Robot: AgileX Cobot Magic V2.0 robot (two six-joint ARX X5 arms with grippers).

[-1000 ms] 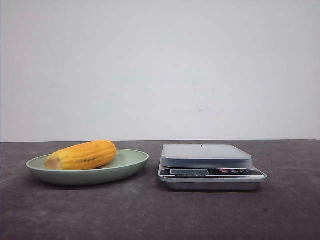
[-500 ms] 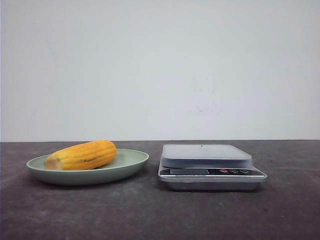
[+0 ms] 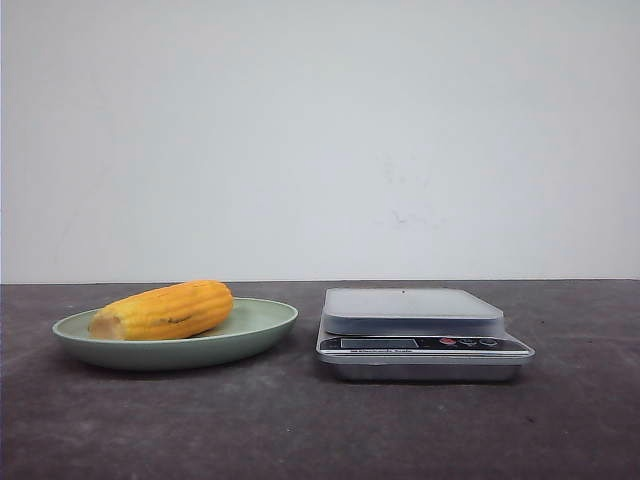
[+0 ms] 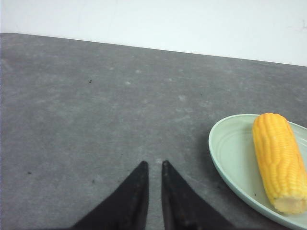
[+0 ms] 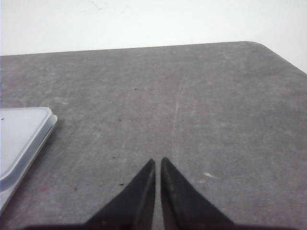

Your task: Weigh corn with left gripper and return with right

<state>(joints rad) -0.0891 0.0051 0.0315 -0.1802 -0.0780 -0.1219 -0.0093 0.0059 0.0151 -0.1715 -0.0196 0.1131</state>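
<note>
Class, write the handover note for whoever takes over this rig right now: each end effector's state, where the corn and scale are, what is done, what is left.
Left end effector: shut, empty, low over bare table beside the plate.
Right end effector: shut, empty, over bare table beside the scale.
Corn: lying on its side on the green plate, to the left of the scale in the front view.
Scale platform: bare.
Done: nothing yet.
Left: left arm picks the corn and sets it on the scale; right arm returns it to the plate.
</note>
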